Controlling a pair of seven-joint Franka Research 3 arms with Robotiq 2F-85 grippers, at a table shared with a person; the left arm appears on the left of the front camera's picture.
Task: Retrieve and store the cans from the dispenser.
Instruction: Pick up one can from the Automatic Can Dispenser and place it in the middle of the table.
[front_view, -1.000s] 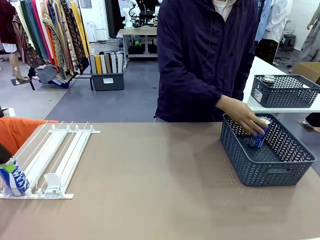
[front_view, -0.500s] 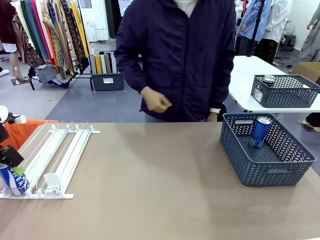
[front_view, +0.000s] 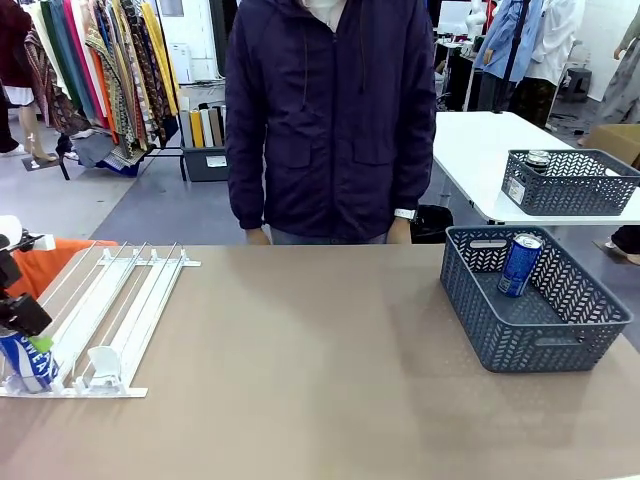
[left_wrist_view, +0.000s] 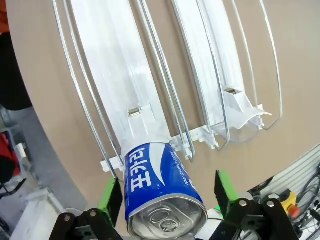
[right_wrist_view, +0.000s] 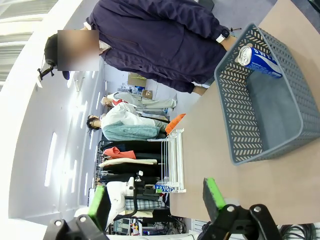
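The left fingers (left_wrist_view: 111, 196) stand open either side of the blue can (left_wrist_view: 157, 175) at the rack's (left_wrist_view: 115, 75) low end. They should close squarely on its middle, then lift it straight clear. The right fingers (right_wrist_view: 212, 192) hang wide open and empty. Across the worktop (front_view: 300, 360), the basket (front_view: 520, 335) holds a second can (front_view: 520, 265).

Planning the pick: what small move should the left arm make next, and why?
Probably close the jaws of the left gripper on the blue can: it stands at the front end of the dispenser, between the open green pads, seemingly ungripped.
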